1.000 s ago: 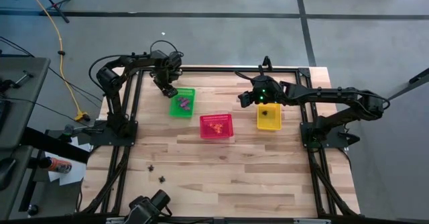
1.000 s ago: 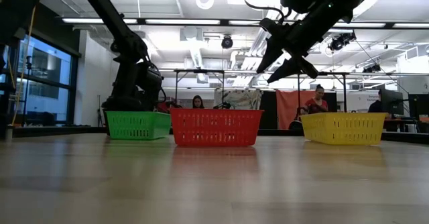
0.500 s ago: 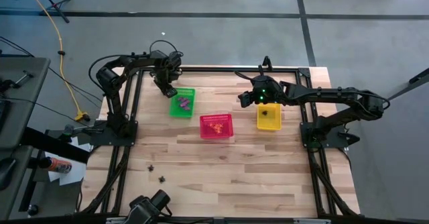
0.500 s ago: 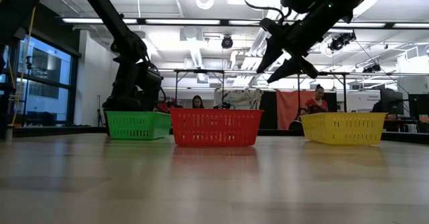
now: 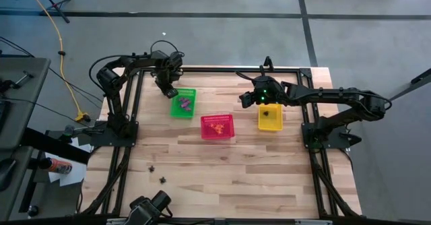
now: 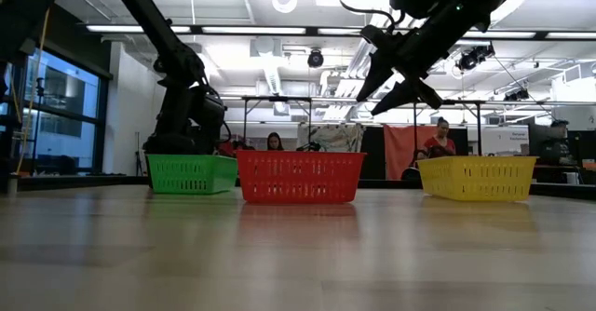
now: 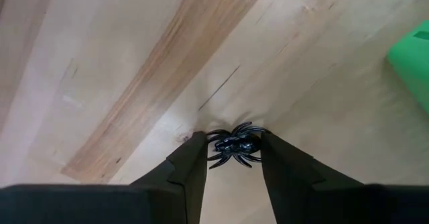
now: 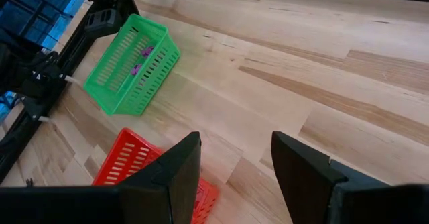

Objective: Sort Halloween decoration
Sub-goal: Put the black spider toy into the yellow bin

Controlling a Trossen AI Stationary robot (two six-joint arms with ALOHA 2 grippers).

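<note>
**Closing on a spider**

My left claw point(image 7: 231, 158) brackets a small black plastic spider point(image 7: 233, 145) on the wooden tabletop point(image 7: 120, 63), beside the green mesh basket point(image 5: 182, 102). Fingers touch its legs; I should squeeze centred, then lift straight. My right claw point(image 8: 234, 174) waits, fingers apart, by the yellow mesh basket point(image 5: 270, 118).

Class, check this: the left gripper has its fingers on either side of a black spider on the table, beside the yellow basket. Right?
Not quite. In the high view the left gripper is by the green basket; the spider part holds.
</note>
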